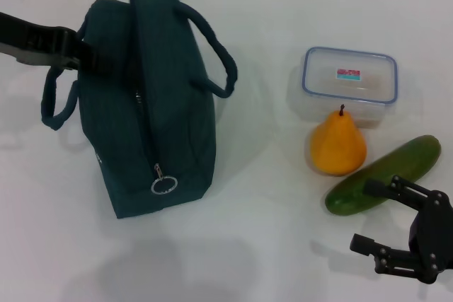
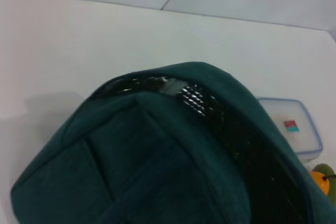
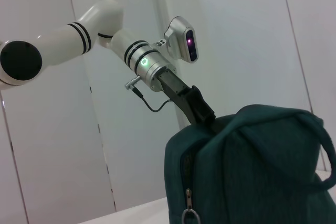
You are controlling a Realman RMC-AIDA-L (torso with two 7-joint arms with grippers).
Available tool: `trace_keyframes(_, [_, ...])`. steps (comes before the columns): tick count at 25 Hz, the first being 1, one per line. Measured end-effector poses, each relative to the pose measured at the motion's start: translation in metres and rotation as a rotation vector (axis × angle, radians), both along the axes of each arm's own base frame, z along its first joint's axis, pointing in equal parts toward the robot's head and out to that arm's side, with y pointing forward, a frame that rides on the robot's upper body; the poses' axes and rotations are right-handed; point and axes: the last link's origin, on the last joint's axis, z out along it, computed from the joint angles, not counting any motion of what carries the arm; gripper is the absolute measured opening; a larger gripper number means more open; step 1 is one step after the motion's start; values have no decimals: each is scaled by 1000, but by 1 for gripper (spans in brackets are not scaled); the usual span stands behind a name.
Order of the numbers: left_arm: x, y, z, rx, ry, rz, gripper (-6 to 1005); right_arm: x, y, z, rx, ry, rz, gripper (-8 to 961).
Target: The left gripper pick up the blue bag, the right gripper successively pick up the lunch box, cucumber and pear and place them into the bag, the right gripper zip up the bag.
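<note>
Lunch box [image 1: 350,84] sits far side of pear [image 1: 337,145] and cucumber [image 1: 383,175] from right gripper [image 1: 388,223], jaws apart; left gripper [image 1: 83,56] at blue bag [image 1: 145,111], jaw state unclear.

Ahead of my right claw [image 1: 386,228] lies the cucumber [image 1: 386,175]; pear [image 1: 337,146] and lunch box [image 1: 349,84] beyond; blue bag [image 1: 145,104] far left.
</note>
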Motion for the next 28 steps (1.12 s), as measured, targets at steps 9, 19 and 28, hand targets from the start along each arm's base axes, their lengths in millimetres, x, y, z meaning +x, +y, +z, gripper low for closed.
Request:
trace_keyframes(9, [1,0,2,-1,-14,36,41,-2,0,2,22,37,-21,856])
trace_keyframes(19, [19,-5,4,-31,-145,-10,41,5,7,30,83,507,-457,856])
trace_keyframes(28, [19,-5,4,-32,-149,-9,41,37,16,38,-22,768,-856,856])
